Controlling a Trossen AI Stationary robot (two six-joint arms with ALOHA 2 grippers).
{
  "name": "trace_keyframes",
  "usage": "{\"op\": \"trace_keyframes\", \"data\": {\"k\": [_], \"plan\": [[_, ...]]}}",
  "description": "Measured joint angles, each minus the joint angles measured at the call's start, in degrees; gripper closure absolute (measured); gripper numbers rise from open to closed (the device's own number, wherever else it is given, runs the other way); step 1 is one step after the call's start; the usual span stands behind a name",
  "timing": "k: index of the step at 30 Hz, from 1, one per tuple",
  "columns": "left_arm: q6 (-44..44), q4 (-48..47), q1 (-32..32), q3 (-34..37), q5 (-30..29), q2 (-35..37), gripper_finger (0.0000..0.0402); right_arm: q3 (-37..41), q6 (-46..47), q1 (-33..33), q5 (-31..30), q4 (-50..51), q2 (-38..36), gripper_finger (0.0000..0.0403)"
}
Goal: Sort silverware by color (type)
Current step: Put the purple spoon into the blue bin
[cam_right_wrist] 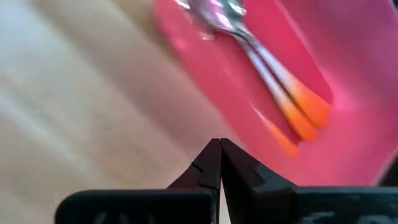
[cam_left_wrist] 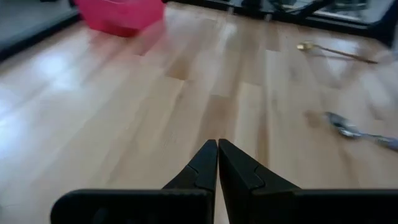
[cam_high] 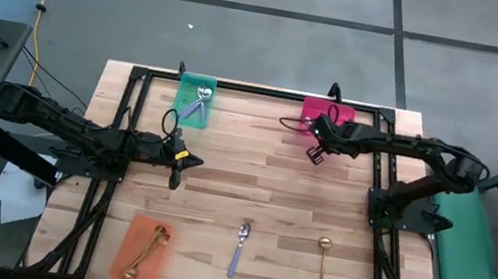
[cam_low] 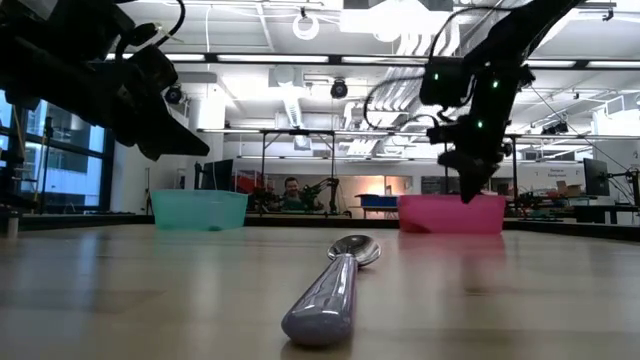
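Silverware (cam_high: 240,248): slim, glossy, on wood-plank table (cam_high: 262,182) | both tools clenched, empty

Pale planked wood table (cam_high: 223,176), glossy pink plastic bin (cam_right_wrist: 348,124), shiny metal spoons (cam_right_wrist: 249,37)

The high view looks straight down on the whole wooden table (cam_high: 222,185), the low view looks level across it from table height, and both wrist views look closely forward, sharing the pink bin (cam_high: 325,115).
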State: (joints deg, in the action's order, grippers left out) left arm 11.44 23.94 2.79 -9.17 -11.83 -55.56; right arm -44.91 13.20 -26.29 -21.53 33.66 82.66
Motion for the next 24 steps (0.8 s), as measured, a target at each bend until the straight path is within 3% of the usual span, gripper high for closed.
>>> {"op": "trace_keyframes", "data": {"k": [6,13,19,24], "plan": [[3.00,7.94,1.09,-0.03,6.32,-5.32,0.0396,0.23,4.88,9.95,5.40,-3.10,-2.29,0.0403],[4.06,10.76,3.79,-4.48,8.80,-16.83,0.0396,8.14,12.16,23.70,19.48,-30.58,-1.60,0.0402],[2.99,13.89,4.90,-6.80,8.70,-22.78,0.0396,12.41,21.45,34.69,19.86,-49.47,1.55,0.0378],[3.32,15.31,4.90,-6.82,8.63,-23.66,0.0396,9.88,24.21,40.54,18.20,-52.00,7.63,0.0317]]}}
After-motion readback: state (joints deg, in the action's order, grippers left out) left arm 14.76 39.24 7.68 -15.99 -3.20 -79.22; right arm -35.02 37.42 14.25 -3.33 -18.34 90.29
